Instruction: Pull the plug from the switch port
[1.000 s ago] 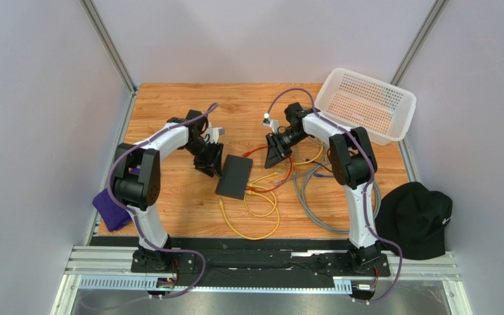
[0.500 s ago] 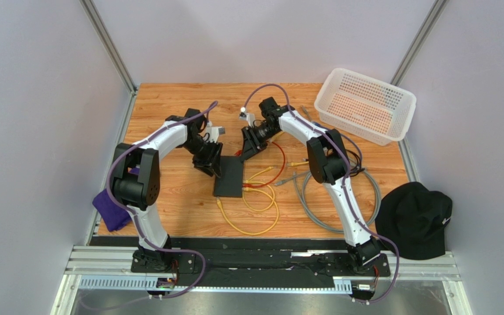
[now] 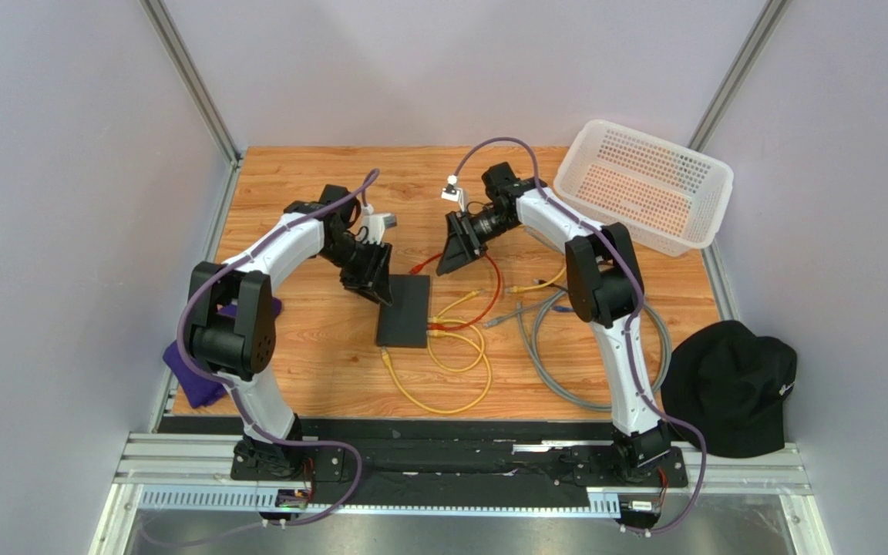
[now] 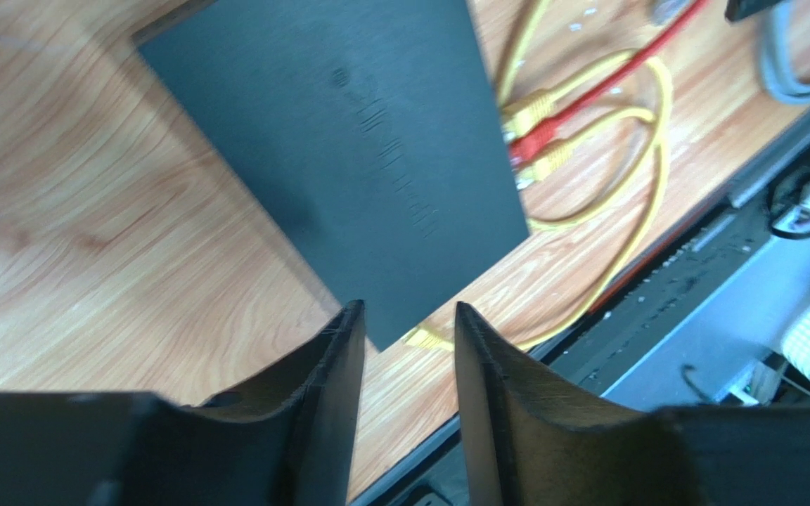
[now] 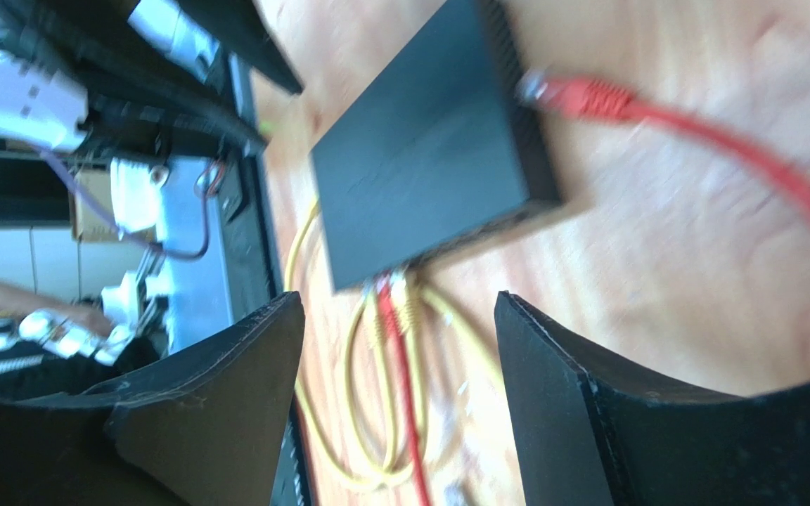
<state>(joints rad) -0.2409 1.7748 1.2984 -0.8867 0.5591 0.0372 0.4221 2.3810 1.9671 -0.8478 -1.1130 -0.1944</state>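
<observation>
Switch (image 3: pixel 405 310) lies flat on the wooden table (image 3: pixel 298 197), mid-scene, between the two arms, long axis running near to far; sockets face right.

Three plugs are seated along its right edge toward the near end: a red plug (image 4: pixel 531 142) between two yellow plugs (image 4: pixel 533 105); all three sit touching the switch body.

Left gripper (image 3: pixel 370 280): at the far left corner of the switch; jaws apart by a narrow gap, nothing between them; in the left wrist view its fingers (image 4: pixel 327 364) frame one corner of the switch; contact with the box cannot be told.

Right gripper (image 3: pixel 456 252): just beyond the far right corner of the switch, pointing down toward it; jaws spread wide, empty; in the right wrist view the switch and the seated plugs show between the fingertips, clear of both.

A loose red connector (image 5: pixel 578 97), blurred, lies just beside the far end of the switch; red cable (image 3: pixel 495 278) arcs to the right of it.

Yellow cables (image 3: pixel 457 378) loop on the table near and right of the switch; grey cable (image 3: pixel 537 341) coils further right.

White perforated basket (image 3: pixel 692 174) at far right; black cap (image 3: pixel 738 387) at near right, partly on the wood; purple cloth (image 3: pixel 188 368) at the near left edge.
</observation>
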